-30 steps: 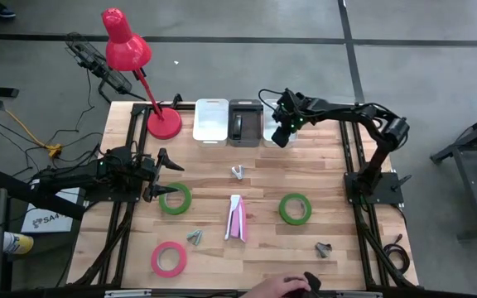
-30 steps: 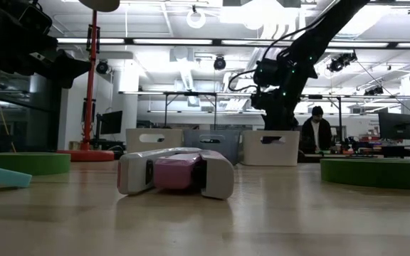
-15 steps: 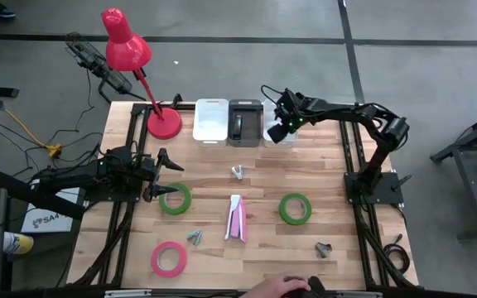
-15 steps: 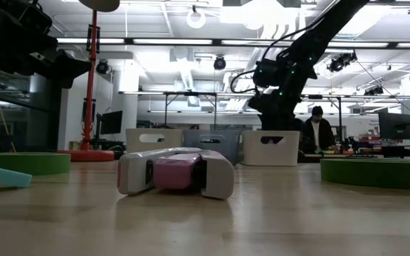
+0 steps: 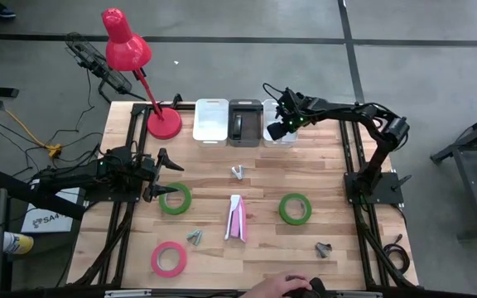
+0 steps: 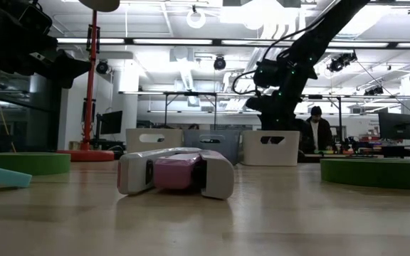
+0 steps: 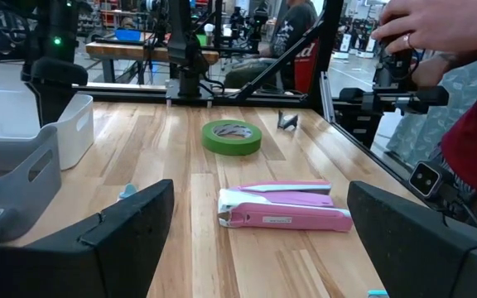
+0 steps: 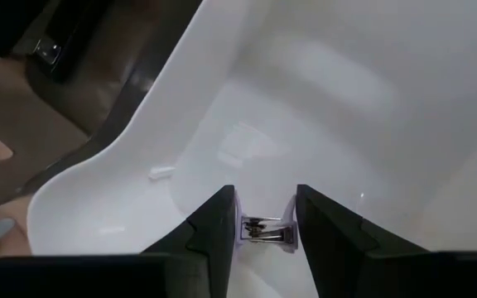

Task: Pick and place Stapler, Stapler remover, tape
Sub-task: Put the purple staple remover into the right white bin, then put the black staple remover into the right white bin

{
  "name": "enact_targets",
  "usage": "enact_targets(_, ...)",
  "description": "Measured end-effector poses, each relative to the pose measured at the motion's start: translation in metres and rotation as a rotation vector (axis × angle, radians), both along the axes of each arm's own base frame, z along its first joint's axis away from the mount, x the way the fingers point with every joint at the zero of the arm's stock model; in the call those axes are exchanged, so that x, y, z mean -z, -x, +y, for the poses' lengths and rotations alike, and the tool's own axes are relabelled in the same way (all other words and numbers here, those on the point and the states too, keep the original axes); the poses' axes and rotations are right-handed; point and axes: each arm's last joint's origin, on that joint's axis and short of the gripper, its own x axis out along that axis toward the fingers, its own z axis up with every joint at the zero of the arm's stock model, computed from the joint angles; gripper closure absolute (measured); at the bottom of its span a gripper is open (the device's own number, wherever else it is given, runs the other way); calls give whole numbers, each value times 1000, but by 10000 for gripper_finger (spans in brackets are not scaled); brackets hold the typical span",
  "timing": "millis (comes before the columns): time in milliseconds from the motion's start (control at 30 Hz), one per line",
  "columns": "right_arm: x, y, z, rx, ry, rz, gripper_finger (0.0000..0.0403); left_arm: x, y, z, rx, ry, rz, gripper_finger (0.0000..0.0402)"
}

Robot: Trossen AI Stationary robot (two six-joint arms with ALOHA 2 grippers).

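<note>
My right gripper [image 5: 276,129] hangs over the right-hand white bin [image 5: 281,139] at the table's far edge and is shut on a small stapler remover [image 8: 264,233]. The left gripper [image 5: 166,178] waits open at the table's left, beside a green tape roll [image 5: 175,199]. A second green roll [image 5: 295,209] and a pink roll [image 5: 168,258] lie flat on the wood. The pink-and-white stapler [image 5: 236,218] lies mid-table. Three more stapler removers rest at the centre [image 5: 237,172], near left [image 5: 194,237] and near right [image 5: 322,249]. My right gripper pinches the stapler remover between its two fingertips [image 8: 222,219]. The metal part [image 8: 259,235] shows in the narrow gap between them. The fingers point down from above into the white bin. The remover is clear of the bin's floor [image 8: 305,108].
A white bin [image 5: 211,121] and a grey bin [image 5: 245,122] stand left of the right-hand bin. A red desk lamp's base [image 5: 163,124] sits at the far left corner. A person's hand [image 5: 284,287] rests at the near edge.
My right gripper has turned a little in place, over the right-hand white bin, still shut on the stapler remover.
</note>
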Motion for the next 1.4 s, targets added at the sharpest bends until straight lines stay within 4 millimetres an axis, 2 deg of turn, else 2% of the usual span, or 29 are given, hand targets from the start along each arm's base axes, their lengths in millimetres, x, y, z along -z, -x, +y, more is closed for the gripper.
enact_targets(133,0,0,0,1,-4,-9,269,0,0,0,3,0,0,46)
enact_targets(367,0,0,-1,0,-3,-11,209,0,0,0,3,0,0,46)
enact_targets(533,-1,-1,-2,7,6,-27,184,0,0,0,3,0,0,46)
enact_targets(1033,-20,-5,-14,25,50,-55,180,0,0,0,2,0,1,46)
enact_targets(1400,-55,-12,1,-27,74,-111,180,0,0,0,-2,0,0,46)
